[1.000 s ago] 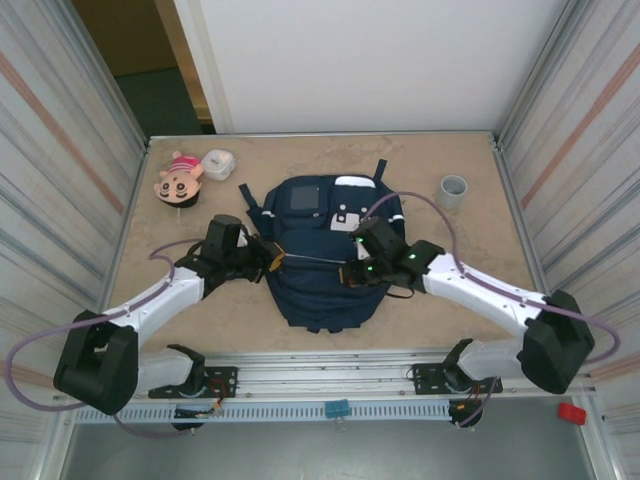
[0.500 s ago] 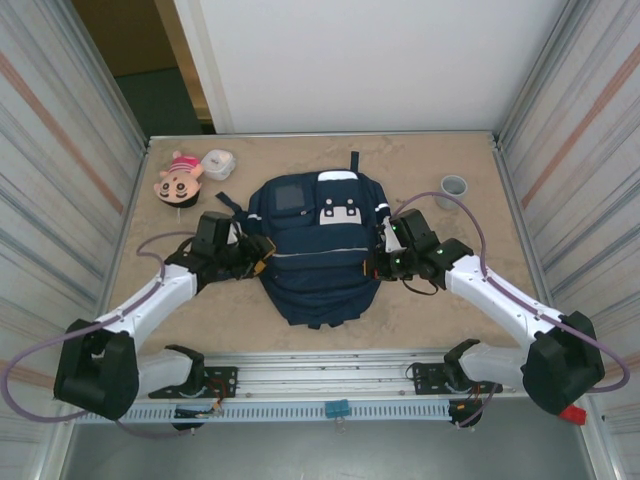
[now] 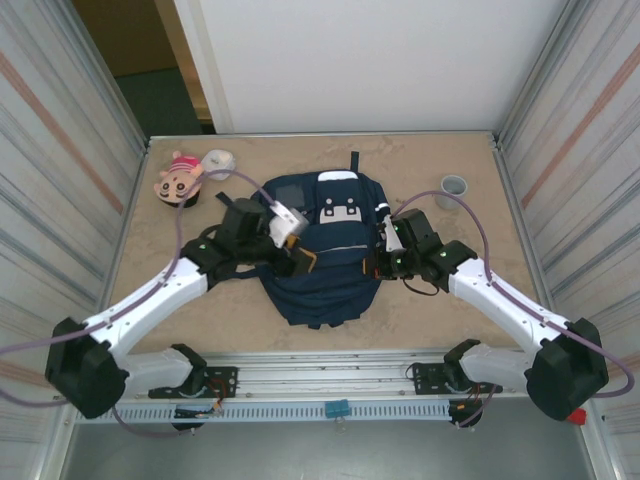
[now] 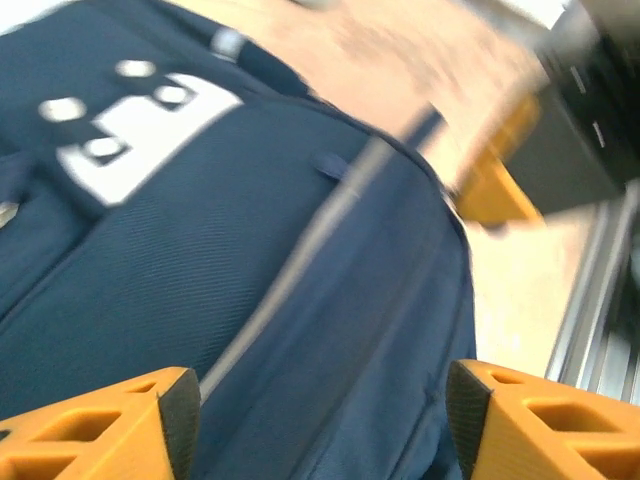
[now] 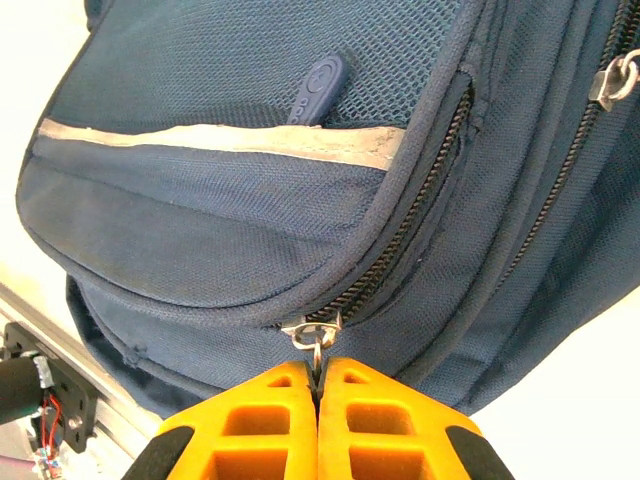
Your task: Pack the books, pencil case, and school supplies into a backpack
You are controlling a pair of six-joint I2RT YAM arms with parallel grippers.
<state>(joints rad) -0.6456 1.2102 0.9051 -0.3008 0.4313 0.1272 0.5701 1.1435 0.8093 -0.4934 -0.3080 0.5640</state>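
Swinging in from the backpack's 9 o'clock edge, the left hand (image 3: 298,262) now hangs over the middle of the backpack (image 3: 330,292), its fingers spread apart with nothing between them (a second ago they were together). The right hand (image 5: 318,385) stays pressed together on the metal zipper pull (image 5: 316,338) at the backpack's 3 o'clock side, further out than a second ago. The backpack lies flat at the centre of the bench (image 3: 420,165), top toward 12 o'clock. Neither the doll head (image 3: 178,180) nor the grey cup (image 3: 453,187) has moved.
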